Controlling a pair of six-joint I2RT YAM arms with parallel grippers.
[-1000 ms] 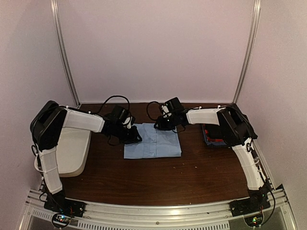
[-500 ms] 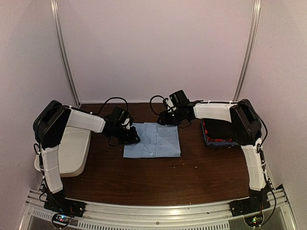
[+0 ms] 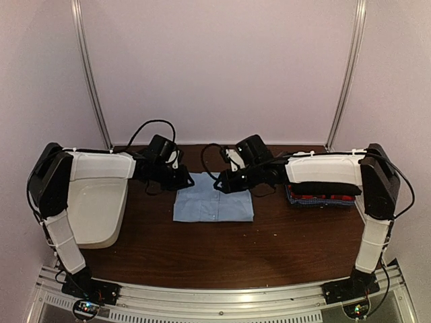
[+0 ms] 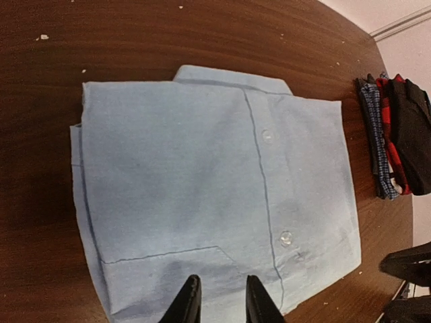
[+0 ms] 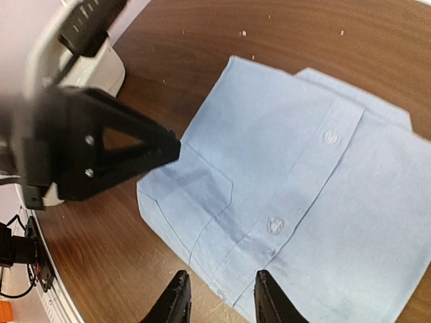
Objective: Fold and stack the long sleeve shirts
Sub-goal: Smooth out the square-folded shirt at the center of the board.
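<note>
No writing, label, brand, number or sign can be read in any view. The blue shirt (image 4: pixel 202 188) shows plain cloth, and its buttons are too small to tell any marking. The folded stack (image 4: pixel 397 134) shows only check and plain cloth.

Folded shirts (image 3: pixel 316 198) half behind right arm (image 3: pixel 323 169)
</note>
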